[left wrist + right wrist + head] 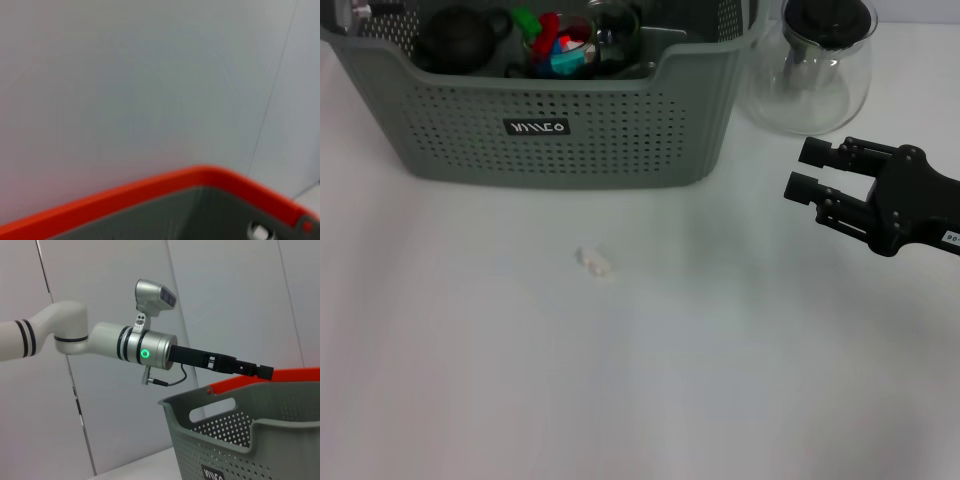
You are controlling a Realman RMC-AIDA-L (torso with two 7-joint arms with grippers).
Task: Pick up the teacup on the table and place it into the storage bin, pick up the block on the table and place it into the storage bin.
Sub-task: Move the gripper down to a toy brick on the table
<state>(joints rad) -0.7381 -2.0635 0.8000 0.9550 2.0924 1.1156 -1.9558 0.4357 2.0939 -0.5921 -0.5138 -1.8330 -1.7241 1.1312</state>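
The grey-green storage bin (620, 140) stands at the back of the white table; its perforated wall also shows in the right wrist view (240, 440). Inside it, red, green and blue blocks (555, 45) sit in a clear glass cup. Left of them lies a dark round vessel (460, 38); I cannot tell whether it is the teacup. My right gripper (807, 169) hovers over the table to the right of the bin, open and holding nothing. My left gripper (250, 369) reaches out at about rim height by the bin's left end.
A clear glass pitcher (812, 75) with a dark lid stands right of the bin, just behind my right gripper. A small white scrap (593, 262) lies on the table in front of the bin. An orange rim (150, 187) shows beyond the bin.
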